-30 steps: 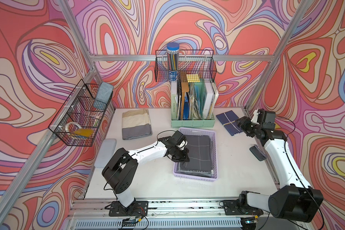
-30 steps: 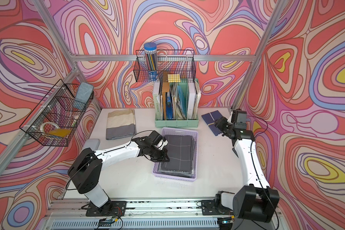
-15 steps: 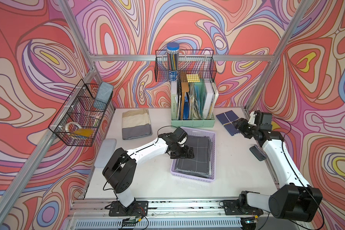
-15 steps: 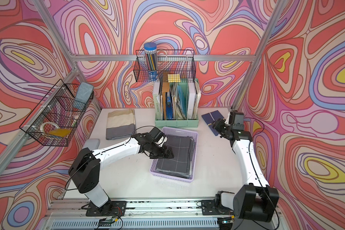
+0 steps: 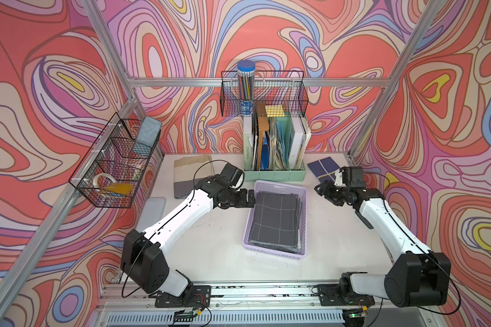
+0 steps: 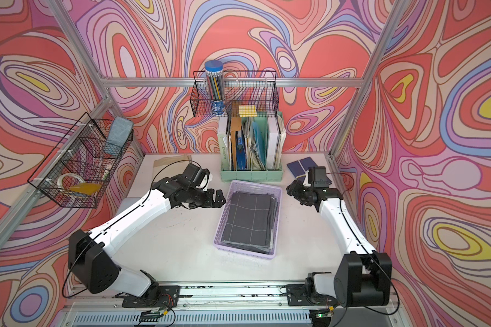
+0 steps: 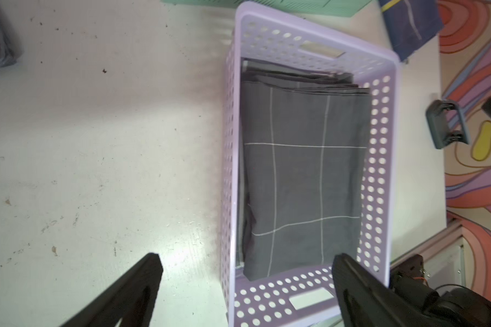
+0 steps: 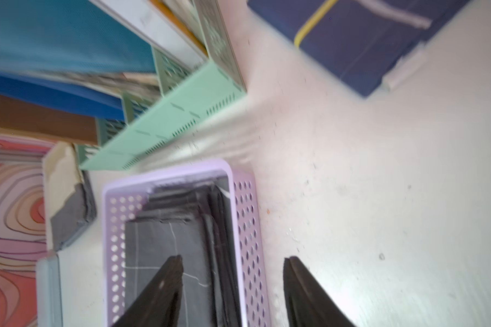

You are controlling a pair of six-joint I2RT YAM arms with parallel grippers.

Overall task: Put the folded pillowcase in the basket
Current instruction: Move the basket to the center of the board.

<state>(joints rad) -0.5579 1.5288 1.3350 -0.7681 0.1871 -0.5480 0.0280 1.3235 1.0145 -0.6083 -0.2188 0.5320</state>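
Note:
The lilac perforated basket (image 5: 274,252) (image 6: 243,250) stands mid-table in both top views. The folded pillowcase (image 5: 277,219) (image 6: 250,218), dark grey with thin white grid lines, lies flat inside it. My left gripper (image 5: 248,199) (image 6: 220,199) is open just outside the basket's far-left corner, holding nothing. In the left wrist view its jaws (image 7: 245,263) straddle one basket (image 7: 377,175) corner above the pillowcase (image 7: 304,175). My right gripper (image 5: 319,189) (image 6: 291,189) hovers open and empty off the far-right corner. In the right wrist view the gripper (image 8: 233,260) spans the basket (image 8: 247,215) wall.
A mint-green file holder (image 5: 274,172) stands right behind the basket. A folded beige-and-grey cloth (image 5: 192,177) lies back left, a navy folded cloth (image 5: 322,168) back right. Black wire baskets hang on the left wall (image 5: 116,164) and the back rail (image 5: 264,93). A pale pad (image 5: 153,209) lies at the left edge.
My left gripper, shut at the basket's left rim a second ago, has opened and drawn back toward the far-left corner. The basket slid slightly left. My right gripper moved left toward the basket.

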